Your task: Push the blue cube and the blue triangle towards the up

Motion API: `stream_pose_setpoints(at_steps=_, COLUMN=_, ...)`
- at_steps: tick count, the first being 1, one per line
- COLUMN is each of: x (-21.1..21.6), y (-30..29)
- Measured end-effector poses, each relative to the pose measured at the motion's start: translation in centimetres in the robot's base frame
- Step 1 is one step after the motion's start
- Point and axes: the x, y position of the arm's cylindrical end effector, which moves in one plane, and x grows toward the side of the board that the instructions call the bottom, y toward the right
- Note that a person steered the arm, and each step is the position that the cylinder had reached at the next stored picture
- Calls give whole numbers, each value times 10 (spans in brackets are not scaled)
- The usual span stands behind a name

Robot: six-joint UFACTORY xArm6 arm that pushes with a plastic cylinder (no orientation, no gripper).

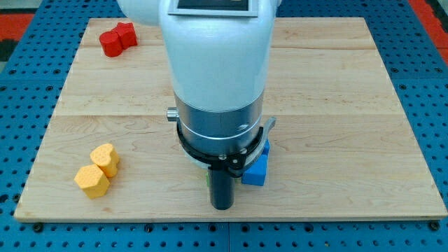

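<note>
Since my tip [222, 207] carries no gripper, the small, light, hard blue cube [257, 170], near the worktop's [336, 105] bottom edge, should slide if pushed squarely from below; the blue triangle is hidden.

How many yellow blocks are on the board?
2: one yellow block and another yellow block just below it, touching, at the view's bottom left. The arm may hide more.

White arm housing, silver collar, black rod with my tip [222, 207].

Wooden board [336, 91] — two red blocks [116, 38], two yellow blocks [96, 170], blue cube [256, 170]
</note>
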Motion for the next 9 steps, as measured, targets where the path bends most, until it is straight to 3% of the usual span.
stream_pose_setpoints(at_steps=4, x=0, y=11)
stream_pose_setpoints(at_steps=6, x=0, y=48)
stream_pose_setpoints(at_steps=9, x=-43, y=56)
